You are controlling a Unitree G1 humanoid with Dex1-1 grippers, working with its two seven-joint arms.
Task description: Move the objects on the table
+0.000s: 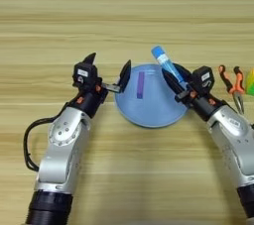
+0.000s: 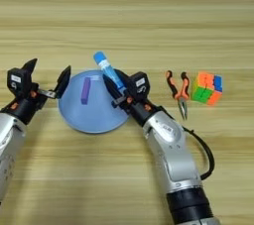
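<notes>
1. I am looking down on the wooden bench (image 1: 124, 11), which is filling the whole view with its horizontal grain stripes
2. The round light-blue plate (image 1: 151, 112) is sitting near the middle of the bench, between my two arms
3. My left end effector (image 1: 108, 69) is hovering at the plate's left edge with its two black fingers spread wide and gripping nothing; one finger is sitting at the rim, the other is pointing away over the bench
4. My right end effector (image 2: 113, 81) is reaching in at the plate's upper right rim, and its fingers are pinching the blue tube
5. The puzzle cube (image 2: 207, 88) is resting on the bench well to the right of the plate
6. The orange-handled pliers (image 2: 178, 91) are lying between the plate and the cube, just beside the cube
7. The blue tube (image 1: 163, 60) is slanting over the plate's upper right rim, its darker cap pointing up and away
8. The thin purple bar (image 1: 141, 85) is lying on the plate, left of its middle
</notes>
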